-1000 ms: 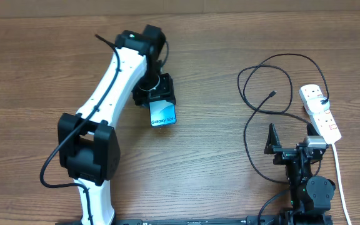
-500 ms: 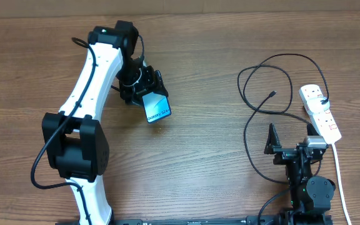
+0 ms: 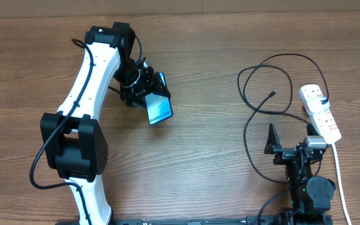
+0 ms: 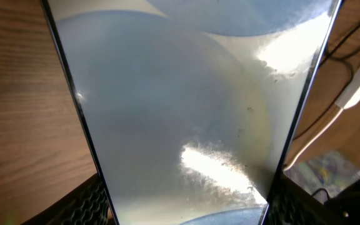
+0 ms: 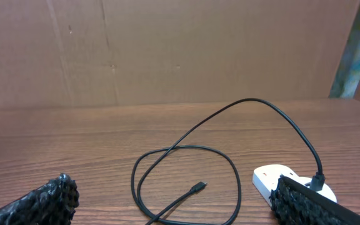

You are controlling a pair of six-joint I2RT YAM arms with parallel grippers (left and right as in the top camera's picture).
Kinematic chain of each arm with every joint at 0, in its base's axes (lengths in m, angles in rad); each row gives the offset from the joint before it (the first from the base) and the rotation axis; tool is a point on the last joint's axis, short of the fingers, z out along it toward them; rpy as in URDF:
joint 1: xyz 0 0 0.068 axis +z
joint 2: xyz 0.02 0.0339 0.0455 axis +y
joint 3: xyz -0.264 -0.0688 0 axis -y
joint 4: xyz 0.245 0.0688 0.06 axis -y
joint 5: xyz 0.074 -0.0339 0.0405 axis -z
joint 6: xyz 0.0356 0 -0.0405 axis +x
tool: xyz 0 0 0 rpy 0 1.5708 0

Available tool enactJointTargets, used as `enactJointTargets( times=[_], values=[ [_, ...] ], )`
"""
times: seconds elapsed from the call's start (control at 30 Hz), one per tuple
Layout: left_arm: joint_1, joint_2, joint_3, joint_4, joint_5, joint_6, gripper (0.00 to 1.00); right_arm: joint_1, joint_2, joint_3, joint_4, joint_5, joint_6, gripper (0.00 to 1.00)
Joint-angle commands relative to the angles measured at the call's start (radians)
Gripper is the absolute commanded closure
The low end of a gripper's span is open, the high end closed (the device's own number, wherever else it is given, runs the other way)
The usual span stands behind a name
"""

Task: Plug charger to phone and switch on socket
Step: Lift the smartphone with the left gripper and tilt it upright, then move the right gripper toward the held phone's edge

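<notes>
My left gripper [image 3: 147,94] is shut on the phone [image 3: 159,109], which is lifted and tilted, its light blue screen with "Galaxy" text facing up-right; in the left wrist view the phone [image 4: 186,106] fills the frame between my fingers. The charger [image 3: 266,81] is a thin black looped cable at the right, its small connector [image 3: 272,94] lying free on the table; it also shows in the right wrist view [image 5: 195,187]. The socket [image 3: 320,112] is a white power strip at the far right, also in the right wrist view [image 5: 280,180]. My right gripper [image 3: 289,140] is open and empty, near the cable.
The strip's thick white cord [image 3: 340,181] runs down the right edge toward the front. The wooden table [image 3: 199,162] spans the view. A cardboard wall [image 5: 167,50] stands behind the table in the right wrist view.
My left arm rose slightly with the phone over the last second, then tilted the phone slightly. The right arm, cable and power strip have not moved.
</notes>
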Motion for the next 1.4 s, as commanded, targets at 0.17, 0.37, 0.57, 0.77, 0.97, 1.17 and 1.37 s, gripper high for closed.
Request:
enactJointTargets(
  times=[0.17,0.37,0.57,0.77,0.97,1.17,1.37],
  values=[
    [0.024,0.005,0.029,-0.097,0.148,0.126,0.41,-0.005,-0.012,-0.011,0.005,0.009,-0.005,0.0],
    [0.024,0.005,0.029,-0.14,0.171,0.143,0.41,-0.005,-0.012,-0.011,0.01,-0.041,0.011,0.0],
    [0.024,0.005,0.029,-0.142,0.229,0.154,0.41,-0.005,-0.012,-0.011,0.034,-0.355,0.555,0.0],
    [0.024,0.005,0.029,-0.126,0.285,0.153,0.41,-0.005,-0.012,-0.011,0.031,-0.858,1.154,0.0],
    [0.024,0.005,0.029,-0.104,0.307,0.15,0.41,-0.005,-0.012,-0.011,0.032,-0.888,1.214,0.0],
    [0.024,0.005,0.029,-0.095,0.307,0.147,0.41,-0.003,-0.011,-0.01,0.047,-0.863,1.052,0.01],
    [0.024,0.005,0.029,-0.076,0.307,0.138,0.41,0.049,0.019,0.022,-0.031,-0.738,0.974,0.01]
  ],
)
